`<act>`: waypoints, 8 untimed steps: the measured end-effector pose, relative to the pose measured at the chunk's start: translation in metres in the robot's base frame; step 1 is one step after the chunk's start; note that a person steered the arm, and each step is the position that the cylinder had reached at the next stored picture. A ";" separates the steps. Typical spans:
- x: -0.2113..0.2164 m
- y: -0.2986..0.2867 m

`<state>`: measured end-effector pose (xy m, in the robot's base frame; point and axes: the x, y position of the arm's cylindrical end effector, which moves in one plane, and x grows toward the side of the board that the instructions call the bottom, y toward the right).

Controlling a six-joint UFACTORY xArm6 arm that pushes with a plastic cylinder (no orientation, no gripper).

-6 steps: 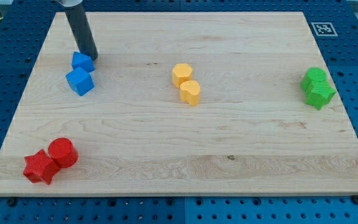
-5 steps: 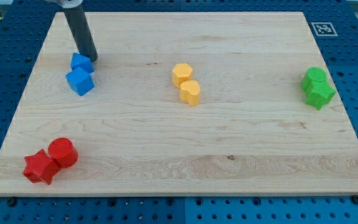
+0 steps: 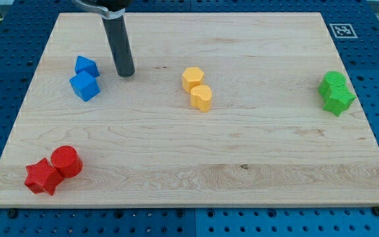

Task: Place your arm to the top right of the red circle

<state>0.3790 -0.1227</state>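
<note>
Though far, red circle [image 3: 66, 161] below-left of my tip [image 3: 126, 74]

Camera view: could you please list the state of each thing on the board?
My tip: on the board, right of the blue blocks, touching none.
Blue blocks: paired, upper left.
Yellow blocks: paired, centre.
Green blocks: paired, right edge.
Red circle: touching red star, lower left.

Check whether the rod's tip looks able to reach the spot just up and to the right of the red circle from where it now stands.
Probably yes. My tip stands right of the two blue blocks, and bare board lies between it and the red circle.
</note>
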 end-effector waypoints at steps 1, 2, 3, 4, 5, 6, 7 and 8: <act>0.027 0.009; 0.062 0.011; 0.091 0.012; 0.117 0.012; 0.124 0.012; 0.124 0.012; 0.138 0.012; 0.165 0.012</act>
<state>0.5439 -0.1103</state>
